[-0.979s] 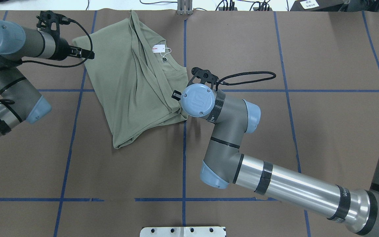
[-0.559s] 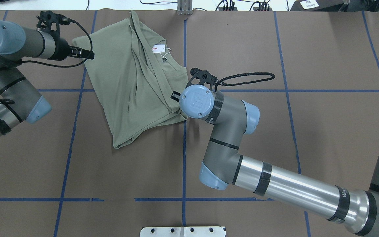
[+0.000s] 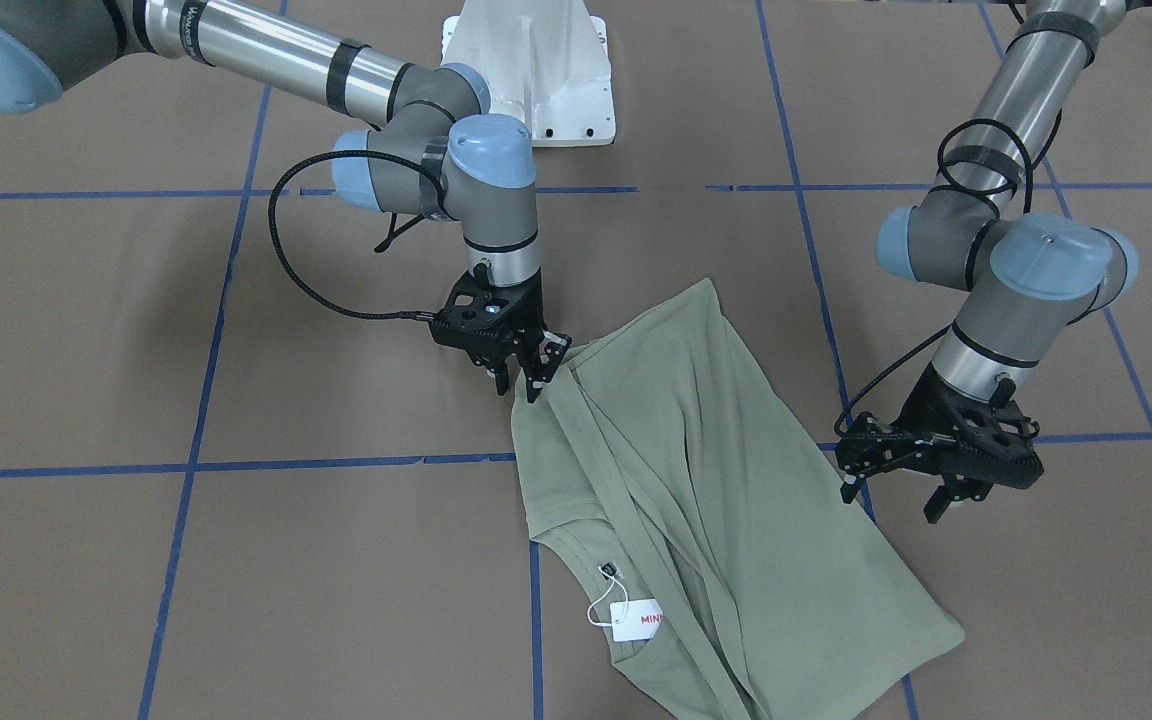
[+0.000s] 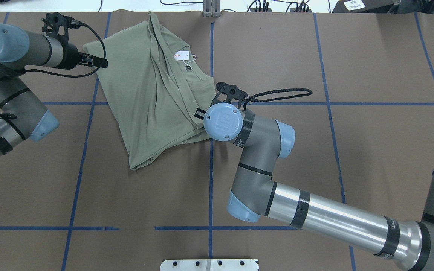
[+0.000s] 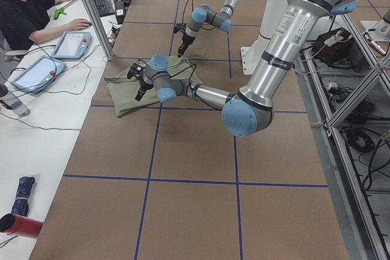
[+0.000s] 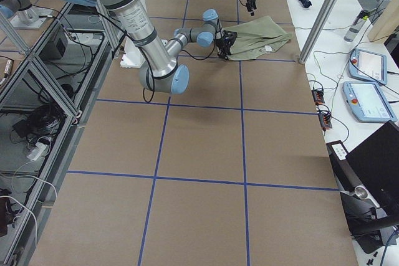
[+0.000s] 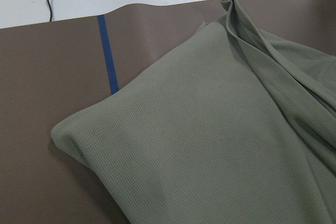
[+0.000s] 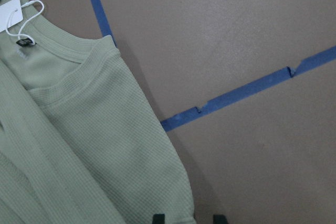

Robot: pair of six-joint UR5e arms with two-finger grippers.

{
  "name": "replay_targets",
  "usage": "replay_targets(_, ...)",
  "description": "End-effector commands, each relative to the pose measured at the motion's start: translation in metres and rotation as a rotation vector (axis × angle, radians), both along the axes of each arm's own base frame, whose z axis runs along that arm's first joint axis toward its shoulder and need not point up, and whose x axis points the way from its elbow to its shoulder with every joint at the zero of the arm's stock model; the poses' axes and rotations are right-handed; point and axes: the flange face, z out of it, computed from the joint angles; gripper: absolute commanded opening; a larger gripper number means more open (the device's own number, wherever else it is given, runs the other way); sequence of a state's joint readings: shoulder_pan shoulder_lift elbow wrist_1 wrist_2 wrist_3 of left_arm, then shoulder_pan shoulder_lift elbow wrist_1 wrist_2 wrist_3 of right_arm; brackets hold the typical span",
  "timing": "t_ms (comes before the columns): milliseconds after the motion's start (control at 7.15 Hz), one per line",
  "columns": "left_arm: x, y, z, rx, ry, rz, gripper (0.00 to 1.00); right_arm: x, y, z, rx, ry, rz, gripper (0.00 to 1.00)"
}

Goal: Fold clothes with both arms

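Overhead view, 12 o'clock being the side away from the robot.

Surface [image 4: 315,169]: brown sheet with a blue tape grid. It looks matte, so we judge cloth will drag on it rather than slide.

Right arm [image 4: 333,222]: reaches in from 4 o'clock toward the centre. Left arm [image 4: 13,49]: comes in from 9 o'clock.

Shirt [image 4: 145,94]: lies toward 11 o'clock of the surface, flat but askew. It is part-folded, with long lengthwise folds running down its middle. The knit is fine and ribbed. We judge it light, limp and stretchy. It will sag between two grips and hold no shape, so a one-sided lift would skew it. The best holds are hems and corners, where the layers stack and a pinch can catch all of them.

Left end effector [image 3: 893,497]: fingers spread and empty, hanging at the shirt's 10 o'clock corner. It does not touch the cloth.

Right end effector [image 3: 528,372]: at the shirt's 4 o'clock edge, fingers apart. In its wrist view the two fingertips [image 8: 158,217] straddle the cloth's edge and are not yet pinched.

Collar [image 8: 73,72]: thicker ribbing, a firm spot, but pulling there would stretch the neck.

Hang tag [image 3: 636,620]: white on a loop of string, at the shirt's 1 o'clock. It could snag, so we keep clear of it.
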State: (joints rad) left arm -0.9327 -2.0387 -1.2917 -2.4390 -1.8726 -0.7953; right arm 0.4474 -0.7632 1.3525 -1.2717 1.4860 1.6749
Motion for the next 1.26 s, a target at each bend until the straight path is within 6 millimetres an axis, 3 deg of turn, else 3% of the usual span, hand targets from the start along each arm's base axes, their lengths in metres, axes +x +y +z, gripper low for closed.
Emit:
replay_targets(0,0.000,0.000,0.001,0.000,-0.002,-0.001,1.00,0.000,0.000,0.001,0.002,0.003,0.003,0.34)
replay_targets(280,-0.003,0.006,0.012,-0.010,-0.009,0.001,1.00,0.000,0.000,0.000,0.003,0.002,0.004,0.06)
replay_targets(419,-0.003,0.006,0.011,-0.009,-0.008,0.001,1.00,-0.001,0.001,0.001,0.002,0.003,0.002,0.00)
replay_targets(699,-0.003,0.006,0.010,-0.006,-0.003,-0.001,1.00,0.006,0.004,-0.011,0.008,-0.023,-0.001,0.00)
replay_targets(839,-0.004,0.008,0.012,0.001,0.003,0.001,1.00,0.028,0.014,-0.003,0.015,-0.035,0.002,0.00)
replay_targets(1118,-0.004,0.010,0.015,-0.001,0.001,0.003,1.00,0.071,0.088,-0.007,0.011,-0.024,-0.045,0.00)
